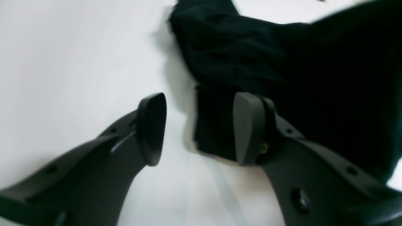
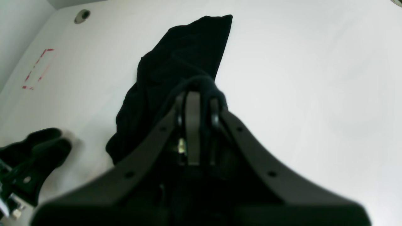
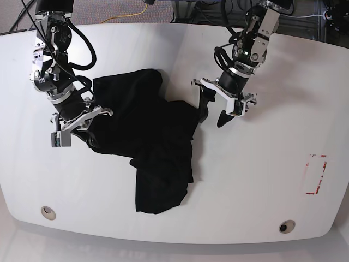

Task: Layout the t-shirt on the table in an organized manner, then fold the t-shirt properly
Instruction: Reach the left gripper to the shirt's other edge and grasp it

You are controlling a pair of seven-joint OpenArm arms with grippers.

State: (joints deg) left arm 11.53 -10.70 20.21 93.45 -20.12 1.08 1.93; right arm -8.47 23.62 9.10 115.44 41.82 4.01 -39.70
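The black t-shirt (image 3: 158, 147) lies crumpled on the white table (image 3: 262, 180), bunched toward the left and trailing to the front. My right gripper (image 3: 90, 136) is at the shirt's left edge; in the right wrist view it (image 2: 201, 94) is shut on a fold of the t-shirt (image 2: 176, 62). My left gripper (image 3: 213, 115) is open well above the table at the shirt's right edge. In the left wrist view it (image 1: 201, 128) is open, with a cloth edge of the t-shirt (image 1: 251, 56) lying between its fingers, not gripped.
A red tape rectangle (image 3: 316, 174) marks the table's right side and shows in the right wrist view (image 2: 37, 69). Grommet holes sit at the front left (image 3: 48, 211) and front right (image 3: 286, 226). Cables lie beyond the far edge.
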